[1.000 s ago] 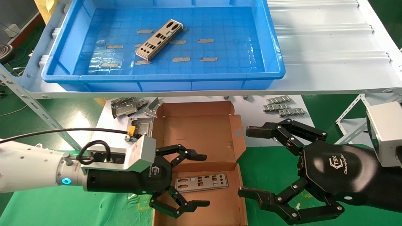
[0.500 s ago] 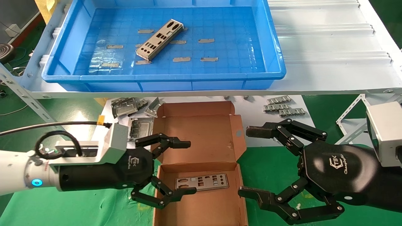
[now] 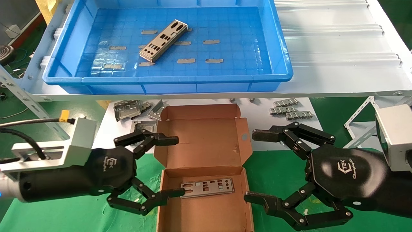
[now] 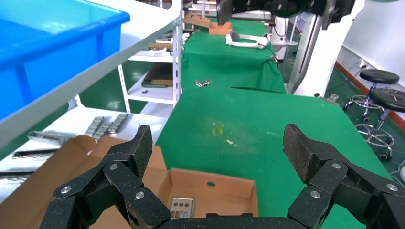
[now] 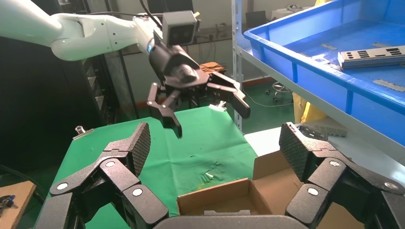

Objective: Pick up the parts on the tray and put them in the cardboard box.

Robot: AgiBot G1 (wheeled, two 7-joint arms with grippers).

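Observation:
A stack of silver punched plates (image 3: 163,40) lies slantwise in the blue tray (image 3: 167,79) on the upper shelf. Another plate (image 3: 207,187) lies flat in the open cardboard box (image 3: 206,138) below; it also shows in the left wrist view (image 4: 182,207). My left gripper (image 3: 175,166) is open and empty at the box's left edge, one fingertip (image 3: 176,193) well above the plate's end. My right gripper (image 3: 252,166) is open and empty just right of the box. The right wrist view shows the left gripper (image 5: 205,112) in the air.
Squarish grey brackets (image 3: 128,109) lie on white paper left of the box lid. Small slotted strips (image 3: 289,109) lie to the right. The white shelf (image 3: 338,48) overhangs the box's far side. Grey tape scraps (image 3: 210,42) dot the tray floor.
My left gripper has drawn back to the left, from over the box's inside to its left edge, staying open. The plate in the box and the right arm have not moved.

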